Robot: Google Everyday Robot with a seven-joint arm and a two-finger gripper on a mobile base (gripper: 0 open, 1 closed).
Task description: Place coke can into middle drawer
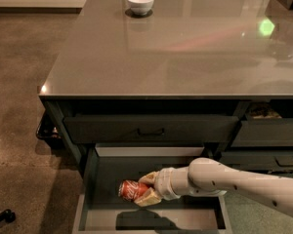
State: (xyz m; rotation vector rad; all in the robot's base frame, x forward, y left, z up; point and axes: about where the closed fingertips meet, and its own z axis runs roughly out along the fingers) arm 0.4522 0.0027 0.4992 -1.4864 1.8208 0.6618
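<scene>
At the far left, a small dark object (1, 217) lies on the brown floor. Next comes the middle drawer (90, 182), pulled open beneath the grey counter (176, 52). Inside it, the coke can (131, 189) lies on its side, left of centre; it may be resting on the dark drawer floor, but you cannot be sure from this angle. Your gripper (142, 191) clasps the can's right end, with 2 tan fingers (149, 178), 1 above and 1 below. A white bowl (140, 2) sits at the counter's far edge. A closed drawer front (151, 129) with 1 handle sits above the open drawer. The pale arm (234, 182) reaches in from the right. A green glint (266, 27) shines on the counter's right side.
</scene>
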